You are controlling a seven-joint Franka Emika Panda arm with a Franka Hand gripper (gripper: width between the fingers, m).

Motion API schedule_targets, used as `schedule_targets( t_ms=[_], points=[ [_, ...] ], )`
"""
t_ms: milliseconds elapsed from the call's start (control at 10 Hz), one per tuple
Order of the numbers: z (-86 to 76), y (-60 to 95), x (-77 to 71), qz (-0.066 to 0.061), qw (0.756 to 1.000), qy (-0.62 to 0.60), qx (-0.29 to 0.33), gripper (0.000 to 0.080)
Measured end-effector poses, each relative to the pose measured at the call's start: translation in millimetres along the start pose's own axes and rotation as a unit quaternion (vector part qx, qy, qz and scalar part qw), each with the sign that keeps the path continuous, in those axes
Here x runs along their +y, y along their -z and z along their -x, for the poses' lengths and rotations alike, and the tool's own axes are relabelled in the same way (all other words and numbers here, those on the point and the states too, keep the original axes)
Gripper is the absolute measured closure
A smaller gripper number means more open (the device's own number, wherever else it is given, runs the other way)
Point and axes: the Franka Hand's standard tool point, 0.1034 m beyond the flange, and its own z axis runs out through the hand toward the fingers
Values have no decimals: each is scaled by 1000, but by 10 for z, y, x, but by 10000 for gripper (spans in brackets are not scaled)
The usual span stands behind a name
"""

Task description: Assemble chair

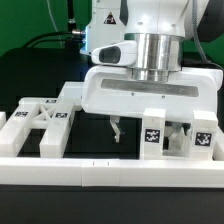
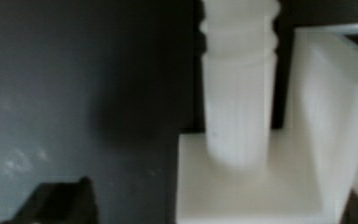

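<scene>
The jaws reach down over the chair pieces at the exterior view's right, with one finger [image 1: 115,129] showing and the other hidden, so I cannot tell whether they are slack or clamped. A white post [image 2: 234,80] seems to stand between them (the wrist view is blurred), a slab [image 2: 336,110] just beside it. The X-braced panel [image 1: 40,125] lies on the black bench [image 1: 35,80], toward the exterior view's left.

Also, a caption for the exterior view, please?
Robot fingers hang near an X-braced panel and tagged posts on a black table.
</scene>
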Motion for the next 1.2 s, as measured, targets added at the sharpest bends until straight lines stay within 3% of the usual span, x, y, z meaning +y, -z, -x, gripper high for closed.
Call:
schedule_targets(
  t_ms=[100, 200, 700, 1200],
  points=[
    [25, -27, 2, 1, 1000, 1, -2, 372],
    [21, -31, 6, 1, 1000, 1, -1, 485],
    [-12, 30, 14, 0, 1000, 0, -6, 484],
    [-305, 609, 250, -12, 998, -3, -57, 482]
  ],
)
